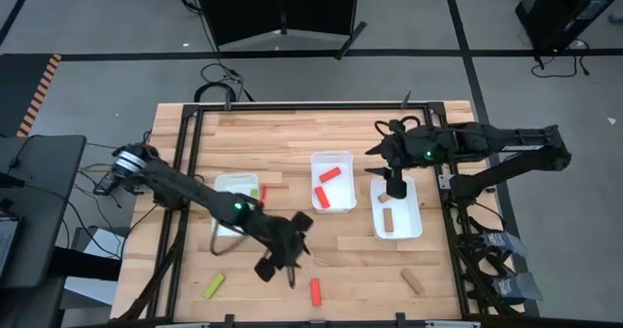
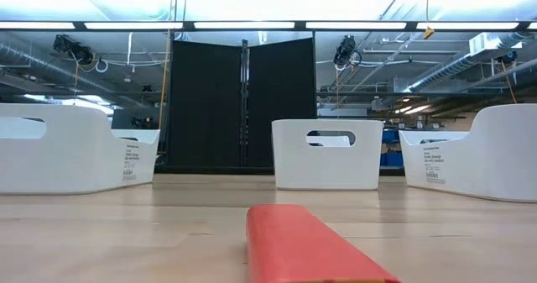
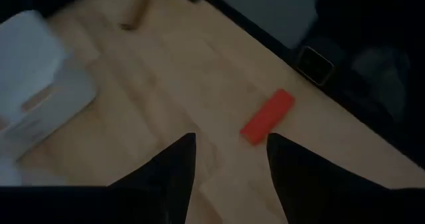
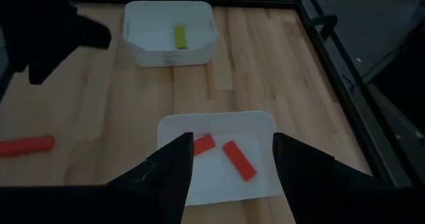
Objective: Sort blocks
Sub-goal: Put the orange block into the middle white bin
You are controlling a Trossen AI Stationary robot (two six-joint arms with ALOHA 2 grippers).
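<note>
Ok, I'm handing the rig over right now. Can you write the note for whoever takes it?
Left gripper: open, empty, above the table near the loose red block.
Right gripper: open, empty, over the right tray.
Done: two red blocks in the middle tray, two brown blocks in the right tray, one yellow-green block in the left tray.
Left: loose red block, loose yellow-green block, loose brown block.
</note>
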